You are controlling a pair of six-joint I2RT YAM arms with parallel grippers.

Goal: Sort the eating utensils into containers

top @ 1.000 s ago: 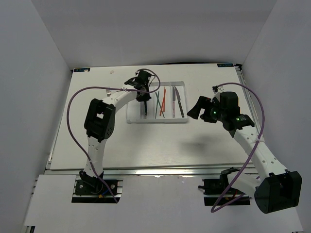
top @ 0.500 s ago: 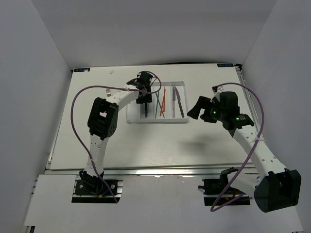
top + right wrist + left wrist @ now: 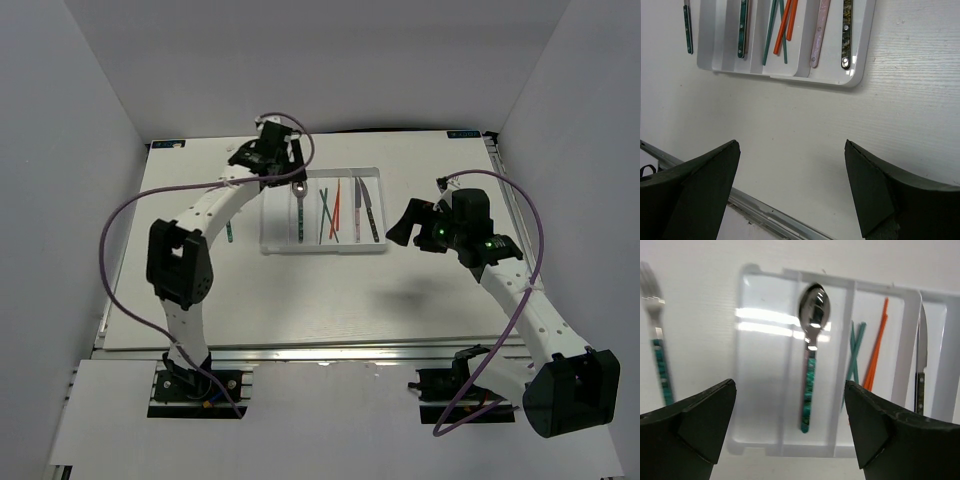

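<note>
White table [image 3: 300,300] carries the tray [image 3: 760,390] near its far edge. Left of it, a teal-handled fork [image 3: 657,355] lies loose on the table. Your left fingers [image 3: 695,425] are spread wide above the tray's far left corner, well clear of the spoon [image 3: 812,345] lying in the second compartment. Chopsticks [image 3: 856,355] and a knife [image 3: 921,360] lie in compartments further right. Your right fingers [image 3: 695,190] hover spread beyond the tray's right side, holding nothing.

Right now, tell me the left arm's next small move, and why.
Probably swing the open, empty left end effector leftward over the fork lying on the table outside the tray. The spoon already lies in a compartment, and the fork looks like the only utensil still unsorted.
</note>
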